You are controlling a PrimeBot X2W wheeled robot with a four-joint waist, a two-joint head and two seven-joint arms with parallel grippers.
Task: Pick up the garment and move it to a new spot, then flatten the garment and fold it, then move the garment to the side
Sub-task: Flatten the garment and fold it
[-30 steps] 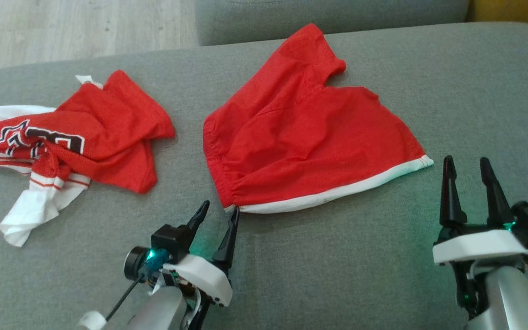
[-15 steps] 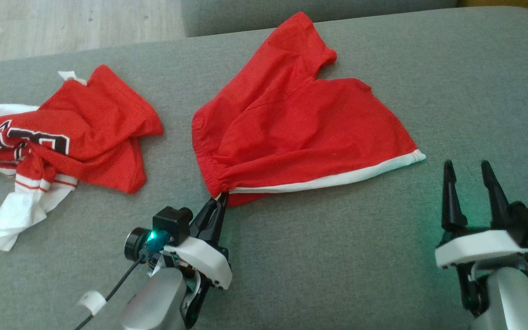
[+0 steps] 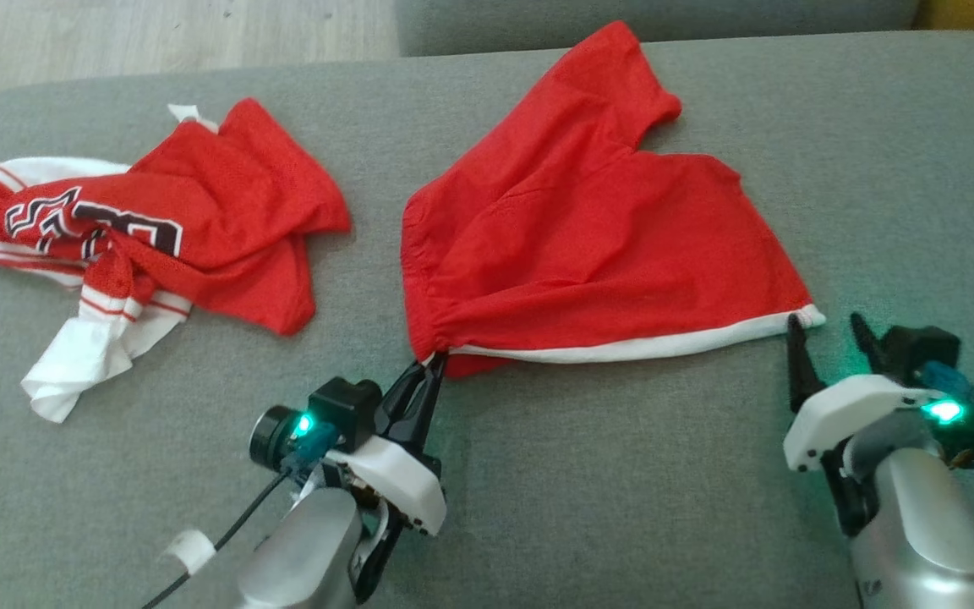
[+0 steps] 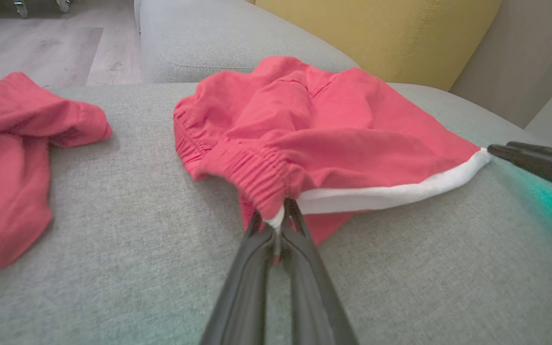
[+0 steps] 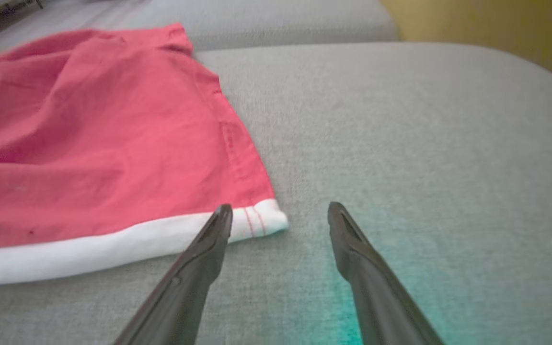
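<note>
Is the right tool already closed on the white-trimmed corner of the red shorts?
No: the right tool stands open, and the white corner of the red shorts lies ungripped on the cushion.

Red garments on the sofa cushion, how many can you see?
2. The red shorts lie centrally on the grey cushion, one waistband corner pinched by the left gripper. The crumpled red jersey lies to their left, untouched.

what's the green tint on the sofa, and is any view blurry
Head view: green lamps on both wrists tint the sofa beside them. Right wrist view: teal wash beneath the right gripper; far shorts soft. Left wrist view: sharp, glow at right edge.
</note>
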